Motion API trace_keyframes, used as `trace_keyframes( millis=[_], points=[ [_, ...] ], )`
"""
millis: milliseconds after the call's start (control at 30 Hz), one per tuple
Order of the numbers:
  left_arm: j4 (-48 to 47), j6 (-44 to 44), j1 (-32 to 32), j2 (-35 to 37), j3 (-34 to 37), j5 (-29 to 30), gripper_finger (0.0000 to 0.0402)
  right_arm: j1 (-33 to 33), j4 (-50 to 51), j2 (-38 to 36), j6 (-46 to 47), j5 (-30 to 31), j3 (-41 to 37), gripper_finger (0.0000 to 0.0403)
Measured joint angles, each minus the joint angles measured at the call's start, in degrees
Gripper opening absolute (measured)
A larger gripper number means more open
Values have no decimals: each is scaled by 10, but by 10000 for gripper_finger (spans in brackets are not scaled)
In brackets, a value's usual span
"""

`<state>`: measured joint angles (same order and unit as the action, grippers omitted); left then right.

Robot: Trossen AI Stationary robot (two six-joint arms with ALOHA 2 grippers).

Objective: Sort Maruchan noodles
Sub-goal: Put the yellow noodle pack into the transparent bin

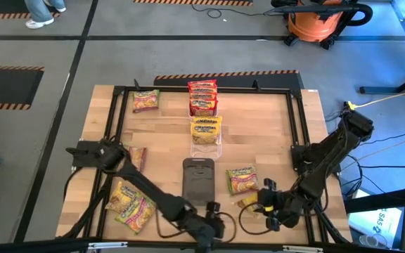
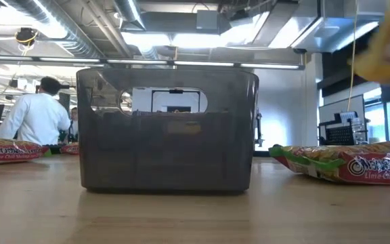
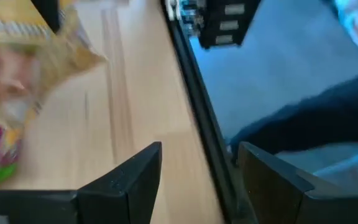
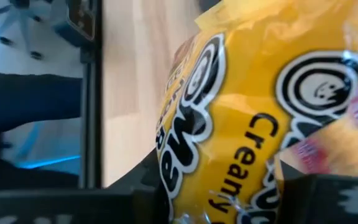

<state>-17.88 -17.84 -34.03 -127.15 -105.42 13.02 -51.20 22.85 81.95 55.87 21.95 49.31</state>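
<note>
Two arms sit low at the near edge of my table (image 1: 259, 119). My right gripper (image 1: 260, 202) is clamped on a yellow Maruchan packet (image 4: 241, 118) near the right front corner, jaws pinching the wrapper. A green-and-pink packet (image 1: 242, 180) lies just beside it, and the dark tray (image 1: 198, 179) stands between that and the left side. My left gripper (image 1: 213, 223) hangs by the front frame rail, fingers (image 3: 129, 180) apart, holding nothing. Red packets (image 1: 202, 97) are stacked in the far tray, with yellow packets in the clear tray (image 1: 207, 133) in front. More packets (image 1: 130, 204) crowd the left front; another green-and-pink one (image 1: 145, 100) lies far left.
</note>
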Motion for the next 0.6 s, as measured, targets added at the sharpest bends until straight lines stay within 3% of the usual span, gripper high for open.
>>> trace_keyframes(
  millis=[200, 400, 600],
  points=[
    [101, 6, -25, 113, 172, 45, 208, 57, 38, 0, -110, 25, 49, 111],
    [271, 5, -41, 224, 394, 117, 208, 164, 41, 0, -264, 19, 79, 105],
    [360, 4, -29, 304, 538, 150, 208, 286, 39, 0, -412, 9, 122, 106]
  ],
)
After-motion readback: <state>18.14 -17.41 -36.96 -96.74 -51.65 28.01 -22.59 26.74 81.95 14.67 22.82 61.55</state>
